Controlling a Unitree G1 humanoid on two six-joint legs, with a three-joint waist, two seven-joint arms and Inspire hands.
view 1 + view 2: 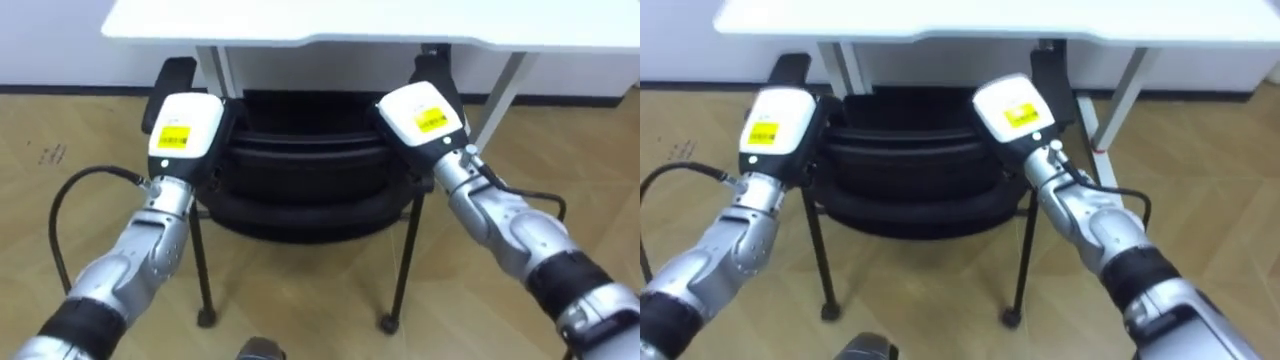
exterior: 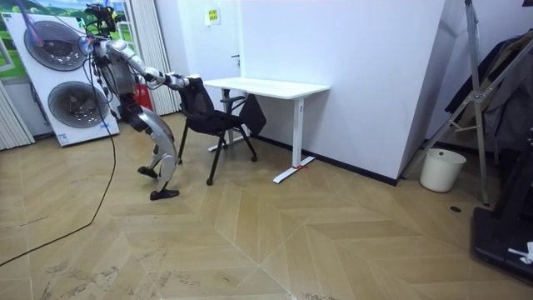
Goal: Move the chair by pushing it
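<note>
Wood-plank floor [image 1: 300,300] ran up to the white bench [image 1: 400,20] by the wall, where the black chair [image 1: 300,170] stood facing in, its backrest just short of the bench's front edge. From the control desk I saw the left hand [image 1: 185,125] at the backrest's left side and the right hand [image 1: 420,112] at its right side, both at about the same height. The fingers of both were hidden beyond the backrest, so I could not tell whether they gripped or merely pressed. In the room view the robot stood with bent knees behind the chair. I judged that the push called for equal pressure from both arms, slow and straight, so that the chair would neither swing toward a bench leg [image 1: 505,90] nor tip on its thin legs.
</note>
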